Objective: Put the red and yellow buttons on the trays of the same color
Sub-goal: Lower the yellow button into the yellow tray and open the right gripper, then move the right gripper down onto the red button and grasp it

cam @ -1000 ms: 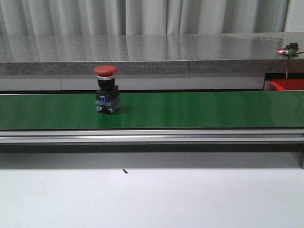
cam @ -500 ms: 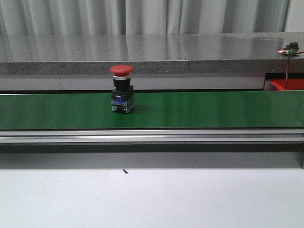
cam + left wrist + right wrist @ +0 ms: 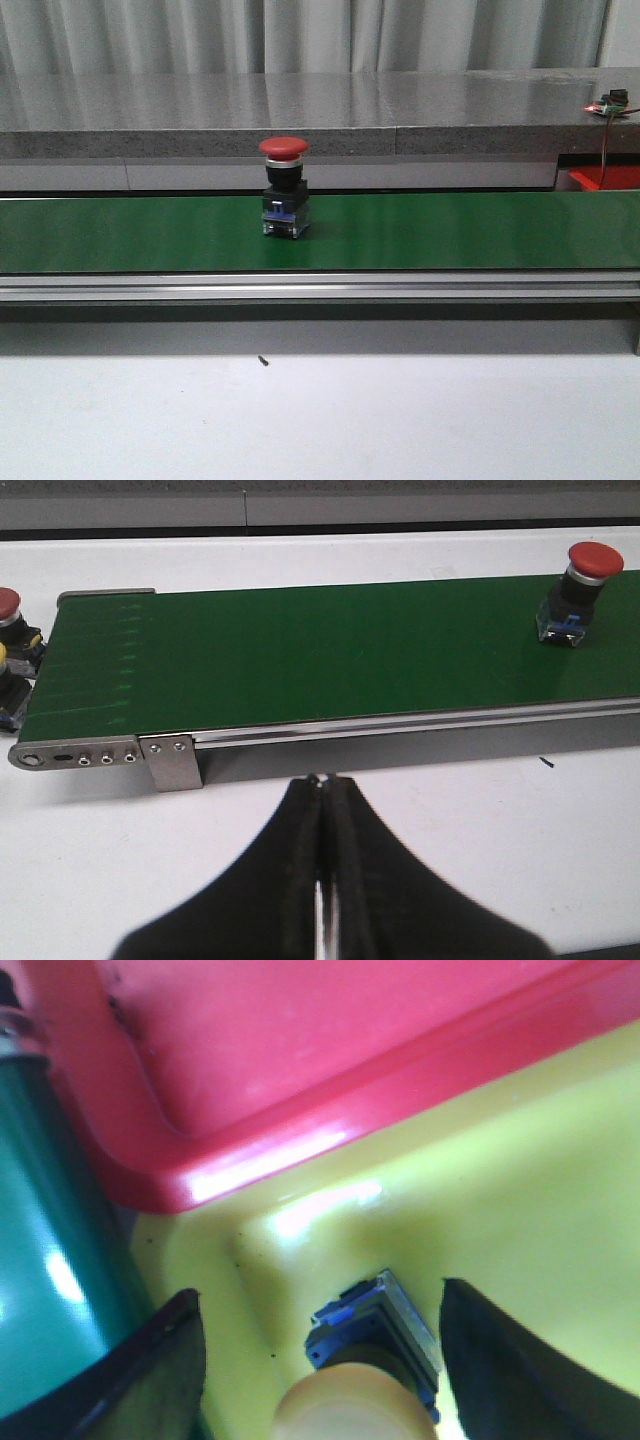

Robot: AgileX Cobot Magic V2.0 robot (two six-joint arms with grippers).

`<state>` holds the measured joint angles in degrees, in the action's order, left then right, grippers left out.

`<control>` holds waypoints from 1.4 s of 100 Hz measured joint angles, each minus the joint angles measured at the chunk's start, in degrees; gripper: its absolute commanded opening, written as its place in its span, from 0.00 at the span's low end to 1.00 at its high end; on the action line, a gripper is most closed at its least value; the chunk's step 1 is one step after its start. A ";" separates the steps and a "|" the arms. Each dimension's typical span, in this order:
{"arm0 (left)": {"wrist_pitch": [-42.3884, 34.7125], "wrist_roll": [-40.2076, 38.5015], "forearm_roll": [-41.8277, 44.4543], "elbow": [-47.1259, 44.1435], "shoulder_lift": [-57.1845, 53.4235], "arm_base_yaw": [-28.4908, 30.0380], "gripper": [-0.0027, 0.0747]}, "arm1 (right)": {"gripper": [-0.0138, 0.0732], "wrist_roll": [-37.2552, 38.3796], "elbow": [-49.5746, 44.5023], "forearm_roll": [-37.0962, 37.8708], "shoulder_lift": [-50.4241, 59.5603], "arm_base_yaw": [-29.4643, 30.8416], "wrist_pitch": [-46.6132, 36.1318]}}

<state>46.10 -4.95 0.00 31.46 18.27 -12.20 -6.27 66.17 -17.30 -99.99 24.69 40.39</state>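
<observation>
- Right gripper [image 3: 320,1360]: jaws spread wide, either side of a yellow button [image 3: 365,1380] sitting in the yellow tray [image 3: 520,1190]; contact unclear. Lifting carelessly could tip it.
- Red tray [image 3: 330,1050]: beside the yellow one, cut off.
- Left gripper [image 3: 322,810]: closed, empty, near the belt [image 3: 330,645].
- Red button [image 3: 284,188]: upright on belt; may ride past unreached.
- More buttons [image 3: 10,640] at the belt end, cropped.

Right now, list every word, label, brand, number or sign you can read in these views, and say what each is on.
None can be read. The red button on the green belt, the red tray, the yellow tray and the yellow button between the right gripper's open fingers show no legible marking.
</observation>
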 measured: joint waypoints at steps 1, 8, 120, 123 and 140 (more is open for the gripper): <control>0.00 0.00 0.00 0.00 0.00 0.00 0.01 | 0.74 0.00 0.00 0.00 0.27 0.00 0.00; 0.00 0.00 0.00 0.00 0.00 0.00 0.01 | 0.74 0.00 0.00 0.09 1.97 0.00 -0.23; 0.00 0.00 0.00 0.00 0.00 0.00 0.01 | 0.74 -8.09 7.59 0.80 8.86 -33.94 14.38; 0.00 0.00 0.00 0.00 0.00 0.00 0.01 | 0.74 -8.09 8.65 1.07 8.32 -34.61 15.02; 0.00 0.00 0.00 0.00 0.00 0.00 0.01 | 0.74 -8.09 14.47 2.43 4.93 -38.38 19.45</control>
<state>46.10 -4.95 0.00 31.46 18.27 -12.20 -14.36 80.63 -14.87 -95.06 -13.69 59.84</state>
